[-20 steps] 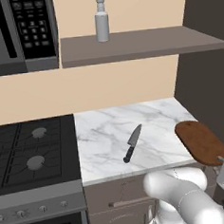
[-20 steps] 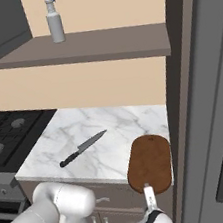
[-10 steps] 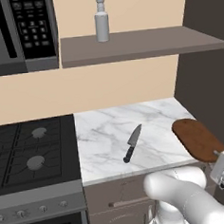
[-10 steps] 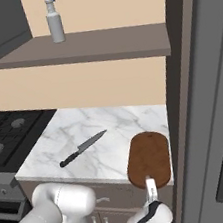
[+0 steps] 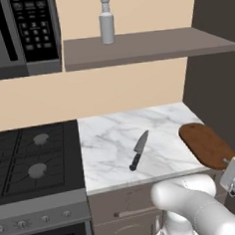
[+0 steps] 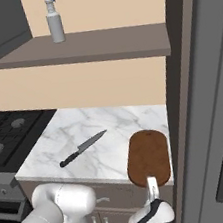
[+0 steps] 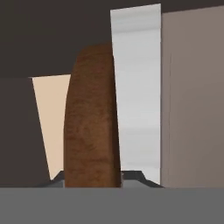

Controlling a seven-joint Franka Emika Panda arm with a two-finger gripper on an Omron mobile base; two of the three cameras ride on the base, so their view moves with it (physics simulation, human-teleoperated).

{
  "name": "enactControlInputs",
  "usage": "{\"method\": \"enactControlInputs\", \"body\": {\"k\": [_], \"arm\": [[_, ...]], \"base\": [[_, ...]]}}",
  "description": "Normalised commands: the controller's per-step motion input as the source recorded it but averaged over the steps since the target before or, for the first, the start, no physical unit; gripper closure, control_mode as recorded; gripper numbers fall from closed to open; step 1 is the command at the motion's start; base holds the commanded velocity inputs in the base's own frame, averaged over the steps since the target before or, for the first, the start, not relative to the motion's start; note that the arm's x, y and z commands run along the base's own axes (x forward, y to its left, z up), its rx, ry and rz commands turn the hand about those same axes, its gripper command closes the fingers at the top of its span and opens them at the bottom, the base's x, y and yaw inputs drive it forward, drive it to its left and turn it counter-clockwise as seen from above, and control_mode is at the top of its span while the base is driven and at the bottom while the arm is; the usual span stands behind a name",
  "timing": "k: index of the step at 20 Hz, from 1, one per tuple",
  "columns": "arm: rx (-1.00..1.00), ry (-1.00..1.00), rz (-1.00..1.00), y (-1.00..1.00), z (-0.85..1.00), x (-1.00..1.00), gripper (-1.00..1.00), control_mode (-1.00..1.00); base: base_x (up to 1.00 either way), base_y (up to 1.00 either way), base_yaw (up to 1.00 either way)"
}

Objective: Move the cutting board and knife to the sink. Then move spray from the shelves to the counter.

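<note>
The tool [image 6: 151, 184] is clamped on the cutting board's [image 6: 148, 157] near end at the table [image 6: 86, 132] edge; the knife [image 6: 82, 148] lies left of the board.

The knife [image 5: 138, 151] lies near the middle of the marble surface [image 5: 111, 140], blade toward the wall. The cutting board [image 5: 205, 145] overhangs the front right edge, and the claw [image 5: 227, 164] meets its near end. The spray [image 5: 106, 19] stands upright on the shelves [image 5: 149, 46] above.
</note>
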Motion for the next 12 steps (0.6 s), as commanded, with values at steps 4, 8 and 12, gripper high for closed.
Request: {"method": "enactControlInputs", "body": {"k": [4, 8, 12], "arm": [[0.0, -0.02, 0.0, -0.16, 0.21, -0.56, 1.0, -1.0], [0.0, -0.16, 0.01, -0.23, 0.72, -0.83, 1.0, -1.0], [0.0, -0.17, 0.0, -0.03, 0.99, -0.93, 1.0, -1.0]], "base": [[0.0, 0.0, 0.0], [0.0, 0.0, 0.0], [0.0, 0.0, 0.0]]}}
